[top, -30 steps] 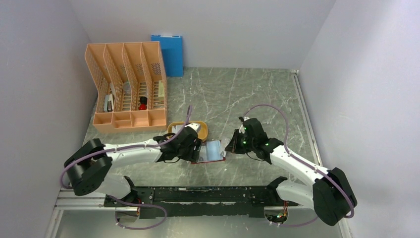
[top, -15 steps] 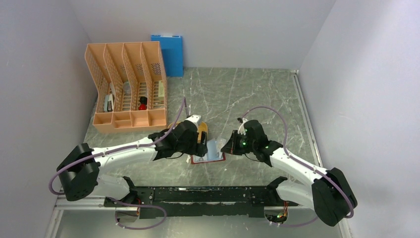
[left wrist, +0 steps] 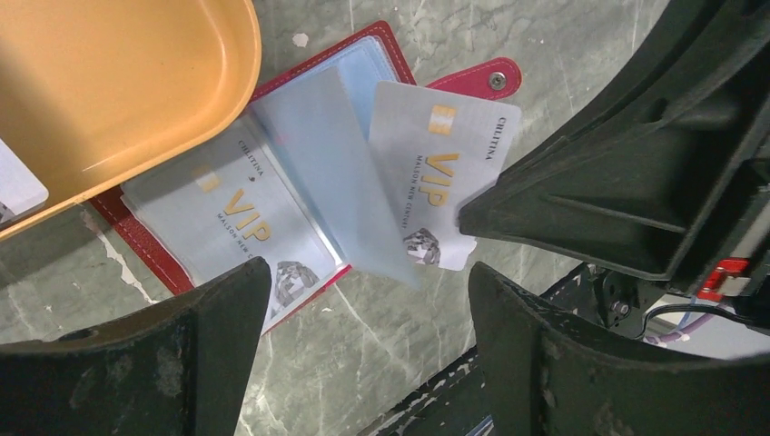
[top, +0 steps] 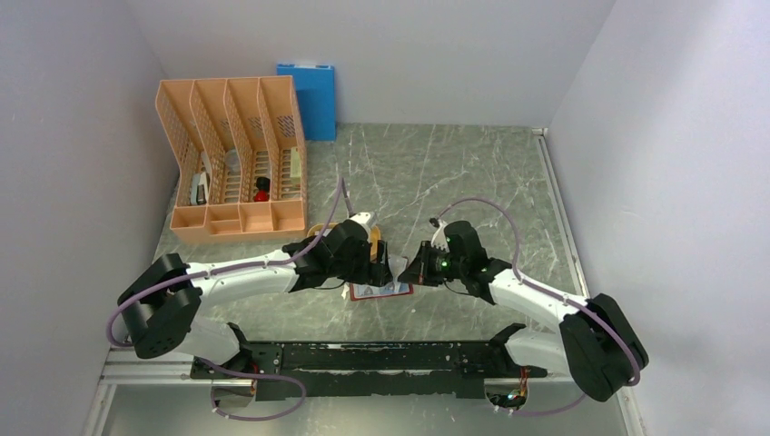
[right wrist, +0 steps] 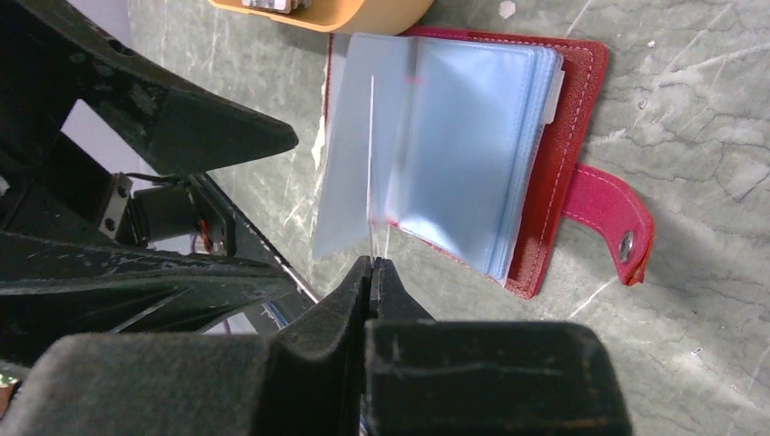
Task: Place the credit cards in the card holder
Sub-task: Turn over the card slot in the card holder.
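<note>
Two arms meet in the middle of a green table (top: 454,173). The left gripper (top: 378,270) and right gripper (top: 410,272) are close together over a red card holder (top: 381,292). An orange tray (top: 374,242) peeks out behind the left arm. A peach rack (top: 231,163) and a blue folder (top: 309,98) stand at the back.
</note>
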Tool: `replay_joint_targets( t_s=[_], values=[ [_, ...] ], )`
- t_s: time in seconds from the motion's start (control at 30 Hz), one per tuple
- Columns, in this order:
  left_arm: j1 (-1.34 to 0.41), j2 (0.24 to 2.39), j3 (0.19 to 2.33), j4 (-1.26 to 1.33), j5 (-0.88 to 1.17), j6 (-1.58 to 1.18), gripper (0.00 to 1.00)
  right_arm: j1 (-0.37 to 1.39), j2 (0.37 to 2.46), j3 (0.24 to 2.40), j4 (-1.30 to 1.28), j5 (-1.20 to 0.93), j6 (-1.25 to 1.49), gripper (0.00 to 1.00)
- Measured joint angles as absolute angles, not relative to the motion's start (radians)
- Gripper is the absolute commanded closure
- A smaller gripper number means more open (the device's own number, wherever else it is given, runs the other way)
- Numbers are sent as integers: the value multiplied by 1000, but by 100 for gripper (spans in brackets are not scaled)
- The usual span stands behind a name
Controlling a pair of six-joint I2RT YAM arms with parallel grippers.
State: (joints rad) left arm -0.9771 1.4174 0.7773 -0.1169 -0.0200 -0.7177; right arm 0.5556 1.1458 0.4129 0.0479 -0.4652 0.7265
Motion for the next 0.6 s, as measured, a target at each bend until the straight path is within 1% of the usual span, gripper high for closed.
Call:
replay_joint_targets(
  t_s=[0.2,0.27,0.37,0.53,0.6],
  values=[
    [-977,1421,777,-118,-24,-723,25,561,1201,413,56,-484,725,100],
    [-977,1429,777,-118,-28,-723,26,562,1207,413,56,-487,725,100],
    [-977,1447,777,-120,-37,-723,24,564,1207,414,63,-495,725,100],
    [-977,1456,778,-123,-44,-727,19,579,1209,422,81,-509,725,100],
    [-977,1455,778,-124,-51,-730,19,587,1215,427,90,-511,725,100]
  ],
)
